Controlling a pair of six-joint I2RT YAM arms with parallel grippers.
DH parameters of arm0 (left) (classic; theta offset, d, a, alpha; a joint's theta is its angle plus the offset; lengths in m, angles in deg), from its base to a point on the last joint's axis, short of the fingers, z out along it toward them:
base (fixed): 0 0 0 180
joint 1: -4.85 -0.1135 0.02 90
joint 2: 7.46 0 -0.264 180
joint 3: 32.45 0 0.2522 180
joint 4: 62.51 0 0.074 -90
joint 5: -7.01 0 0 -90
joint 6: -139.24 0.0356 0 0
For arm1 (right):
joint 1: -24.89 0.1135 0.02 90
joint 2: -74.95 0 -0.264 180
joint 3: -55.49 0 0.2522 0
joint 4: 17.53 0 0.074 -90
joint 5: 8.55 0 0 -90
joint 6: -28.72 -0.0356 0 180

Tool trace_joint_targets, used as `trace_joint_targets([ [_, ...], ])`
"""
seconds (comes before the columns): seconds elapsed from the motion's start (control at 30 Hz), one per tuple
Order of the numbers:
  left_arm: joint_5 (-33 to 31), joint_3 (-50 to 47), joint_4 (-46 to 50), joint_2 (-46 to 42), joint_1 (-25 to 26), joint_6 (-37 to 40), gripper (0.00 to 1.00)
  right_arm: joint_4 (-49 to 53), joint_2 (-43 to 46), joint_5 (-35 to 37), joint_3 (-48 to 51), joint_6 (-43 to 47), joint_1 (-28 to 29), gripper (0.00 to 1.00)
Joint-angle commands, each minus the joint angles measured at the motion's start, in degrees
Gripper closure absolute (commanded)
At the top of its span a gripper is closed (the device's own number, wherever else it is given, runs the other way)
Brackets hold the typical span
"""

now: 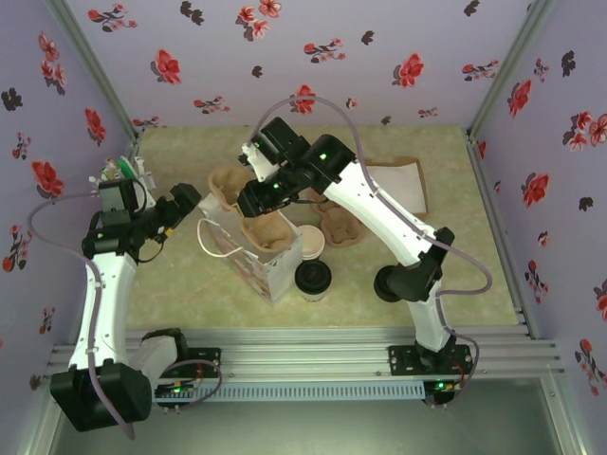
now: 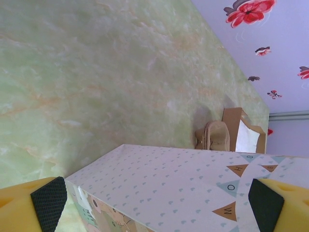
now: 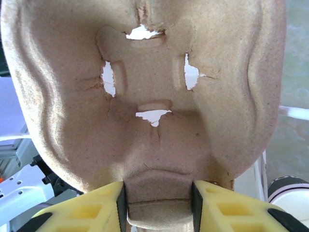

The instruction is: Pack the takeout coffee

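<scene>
Takeout coffee noted upright on the table, lid on, long axis vertical. It stands just beside the paper bag, between the bag and the right arm's elbow, with a lidless cup close behind it. Right gripper is seen narrowed on the edge tab of a pulp carrier, held at the bag mouth; the coffee lies nearward and rightward of it. The right arm is judged nearer but occupied, bent at the elbow and reaching leftward across the table. Left gripper is spread wide, nothing held, pads flanking the bag's patterned side, so the bag stands between it and the coffee.
</scene>
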Motion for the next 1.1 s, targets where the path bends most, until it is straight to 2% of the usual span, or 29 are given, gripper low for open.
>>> trace_joint_targets([
  [0.0,0.57,0.55,1.09,-0.77,-0.59,0.34,0.0,3.75,-1.47,3.59,-3.04,1.92,1.19,0.61],
  [0.23,0.58,0.47,1.17,-1.02,-0.59,0.37,0.01,7.39,-3.29,8.51,-5.75,2.55,2.34,0.61],
  [0.57,0.58,-0.07,0.78,-1.05,-0.68,0.38,0.01,9.81,-5.05,11.74,-7.63,3.88,3.67,0.61],
  [1.07,0.62,-1.22,-0.44,-1.04,-0.78,0.15,0.01,10.59,-7.49,13.46,-10.49,3.8,4.56,0.62],
])
